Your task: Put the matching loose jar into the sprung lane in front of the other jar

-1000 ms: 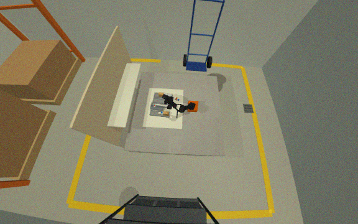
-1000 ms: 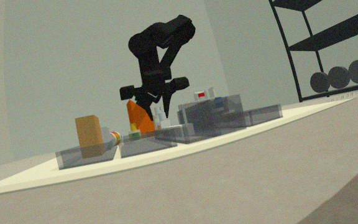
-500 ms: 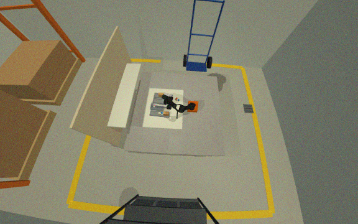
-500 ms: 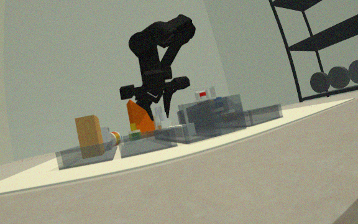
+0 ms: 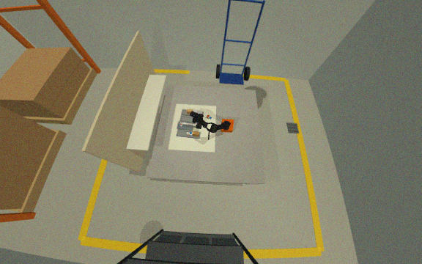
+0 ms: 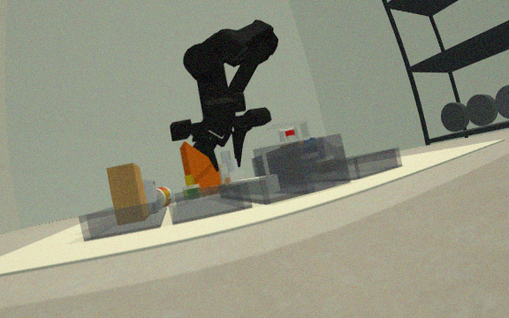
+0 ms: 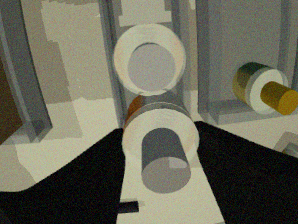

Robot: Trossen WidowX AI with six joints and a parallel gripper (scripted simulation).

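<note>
1. claw (image 7: 158,163) state: clamped on a pale cream cylindrical jar with a grey lid (image 7: 160,152); the black fingers flank it on both sides in the wrist view.
2. held jar is upright, lid facing the wrist camera. a band of orange-brown label shows at its far edge.
3. matching pale cream jar with a grey lid (image 7: 149,58) stands directly ahead of the held one, in a narrow grey channel lane (image 7: 178,3) running away from the camera. the two jars line up along the lane axis.
4. from the wrist view they look very close, possibly touching; cannot tell for sure. cannot tell either whether the held jar sits on the lane floor or above it.
5. exterior view: black robot arm (image 6: 224,71) is folded over, claw pointing down with the pale jar between the fingers, at the front end of a translucent grey tray block (image 6: 246,187).
6. a green and yellow jar stands upright in the neighbouring compartment to the right in the wrist view.
7. exterior view also shows a tan cardboard-coloured box (image 6: 126,192) upright in a grey tray at the left, and an orange wedge-shaped arm base (image 6: 197,165) behind the claw.
8. everything sits on a cream rectangular mat (image 5: 207,144) on the grey surface (image 5: 233,161).
9. pusher plate is not distinguishable in any view.
</note>
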